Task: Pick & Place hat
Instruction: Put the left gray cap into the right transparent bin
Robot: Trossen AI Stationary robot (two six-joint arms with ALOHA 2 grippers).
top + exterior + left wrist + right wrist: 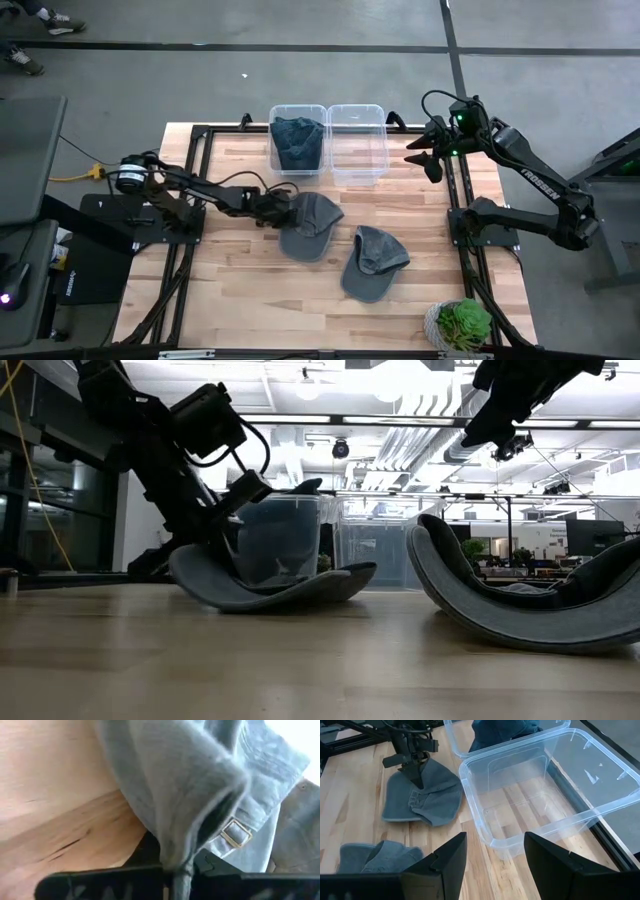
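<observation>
A grey cap (312,228) lies on the wooden table, left of centre. My left gripper (272,207) reaches it from the left and is shut on its rear edge. In the low view the cap (270,588) rests on the table under that gripper (245,490). A second grey cap (372,262) lies upside down to its right, untouched. My right gripper (425,158) hangs open in the air to the right of the empty clear bin (357,150). In the right wrist view the gripper (495,862) looks down on that bin (535,800). My left gripper (182,870) pinches a fold of the cap's rear edge (175,851) between its two fingers, beside the strap's brass buckle (235,832). It comes slanting down from the table's left. The cap lies upside down on the table, with the pinched edge raised.
Two clear bins stand side by side at the table's far edge. The left bin (298,108) holds a dark cap (298,142). A potted plant (462,322) sits at the near right corner. Black frame rails (458,200) run along both sides. Bare wood lies near the front.
</observation>
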